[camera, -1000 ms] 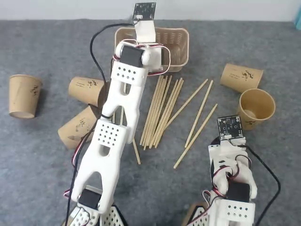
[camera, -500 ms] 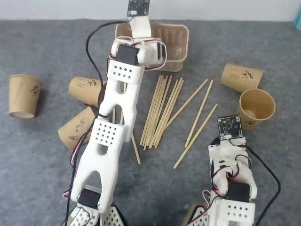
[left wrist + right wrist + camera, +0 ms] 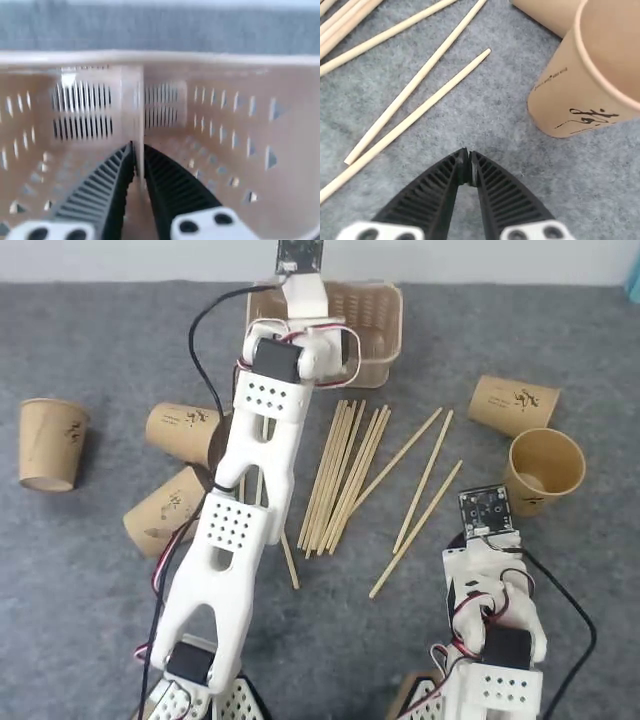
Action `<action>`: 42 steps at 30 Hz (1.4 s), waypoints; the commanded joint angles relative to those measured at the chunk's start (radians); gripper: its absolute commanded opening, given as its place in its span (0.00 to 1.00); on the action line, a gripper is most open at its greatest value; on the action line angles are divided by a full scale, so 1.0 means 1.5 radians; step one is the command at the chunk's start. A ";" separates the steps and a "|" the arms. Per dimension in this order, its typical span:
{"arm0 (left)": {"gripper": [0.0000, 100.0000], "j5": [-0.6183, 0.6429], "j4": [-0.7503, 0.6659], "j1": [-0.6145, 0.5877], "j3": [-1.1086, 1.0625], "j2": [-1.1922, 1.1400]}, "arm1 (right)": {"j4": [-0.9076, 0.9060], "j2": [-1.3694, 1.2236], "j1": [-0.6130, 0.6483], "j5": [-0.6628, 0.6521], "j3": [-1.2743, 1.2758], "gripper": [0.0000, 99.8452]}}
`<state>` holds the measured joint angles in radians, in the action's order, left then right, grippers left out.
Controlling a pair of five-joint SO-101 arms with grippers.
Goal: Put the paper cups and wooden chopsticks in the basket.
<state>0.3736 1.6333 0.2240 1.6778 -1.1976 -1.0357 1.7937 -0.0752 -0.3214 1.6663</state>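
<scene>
Over the basket [image 3: 235,57], left gripper [image 3: 139,152] pinches nearly closed on what looks like the basket's thin divider, basket floor straight below; right gripper [image 3: 469,162] closed, empty, low over mat [image 3: 530,165]. Loose chopsticks [image 3: 340,475] lie between arms, long axes toward basket; upright cup [image 3: 545,468] nearer right arm.

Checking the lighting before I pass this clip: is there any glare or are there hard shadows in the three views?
High view: even light, with only soft shadows beside the cups and chopsticks, and no glare. Left wrist view: one bright spot on the basket wall, the rest evenly lit. Right wrist view: even light, with a faint shadow at the foot of the upright cup.
</scene>
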 commanded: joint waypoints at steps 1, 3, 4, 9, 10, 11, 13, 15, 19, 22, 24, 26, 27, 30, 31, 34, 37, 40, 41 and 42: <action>0.01 -0.005 0.083 0.013 -0.003 0.037 | 0.014 0.012 -0.008 -0.016 0.010 0.01; 0.01 -0.003 0.085 0.010 -0.005 0.054 | 0.014 0.012 -0.008 -0.016 0.010 0.01; 0.01 -0.003 0.085 0.007 -0.005 0.063 | 0.014 0.012 -0.008 -0.016 0.010 0.01; 0.01 -0.028 0.086 0.005 -0.048 0.117 | 0.014 0.012 -0.008 -0.016 0.010 0.01; 0.01 -0.032 0.086 0.006 -0.078 0.138 | 0.014 0.012 -0.008 -0.016 0.010 0.01; 0.01 -0.034 0.085 0.007 -0.115 0.163 | 0.014 0.012 -0.008 -0.016 0.010 0.01; 0.01 -0.037 0.085 0.012 -0.188 0.220 | 0.014 0.012 -0.008 -0.016 0.010 0.01; 0.01 -0.047 0.085 0.017 -0.256 0.285 | 0.014 0.012 -0.007 -0.016 0.010 0.01; 0.01 -0.105 0.083 0.033 -0.371 0.410 | 0.014 0.012 -0.007 -0.016 0.010 0.01; 0.01 -0.113 0.053 0.028 -0.429 0.458 | 0.014 0.012 -0.007 -0.016 0.010 0.01; 0.01 -0.110 0.018 0.007 -0.455 0.458 | 0.013 0.012 -0.007 -0.016 0.010 0.01; 0.01 -0.110 -0.018 -0.010 -0.480 0.449 | 0.013 0.012 -0.007 -0.016 0.010 0.01; 0.01 -0.110 -0.036 -0.016 -0.486 0.442 | 0.013 0.012 -0.007 -0.016 0.010 0.01; 0.01 -0.109 -0.078 -0.032 -0.485 0.414 | 0.013 0.012 -0.007 -0.016 0.010 0.01; 0.02 -0.109 -0.096 -0.034 -0.485 0.407 | 0.013 0.012 -0.007 -0.016 0.010 0.01; 0.08 -0.107 -0.144 -0.032 -0.484 0.389 | 0.013 0.012 -0.007 -0.016 0.010 0.01; 0.16 -0.047 -0.183 -0.027 -0.484 0.381 | 0.013 0.012 -0.007 -0.016 0.010 0.01; 0.21 0.012 -0.234 -0.027 -0.484 0.378 | 0.013 0.012 -0.007 -0.016 0.010 0.01; 0.22 0.020 -0.252 -0.027 -0.484 0.377 | 0.013 0.012 -0.007 -0.016 0.010 0.01; 0.22 0.023 -0.269 -0.027 -0.484 0.377 | 0.013 0.012 -0.007 -0.016 0.010 0.01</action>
<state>0.3613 1.3172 0.1811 0.9444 -0.6498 -1.0357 1.7937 -0.0752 -0.3322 1.6663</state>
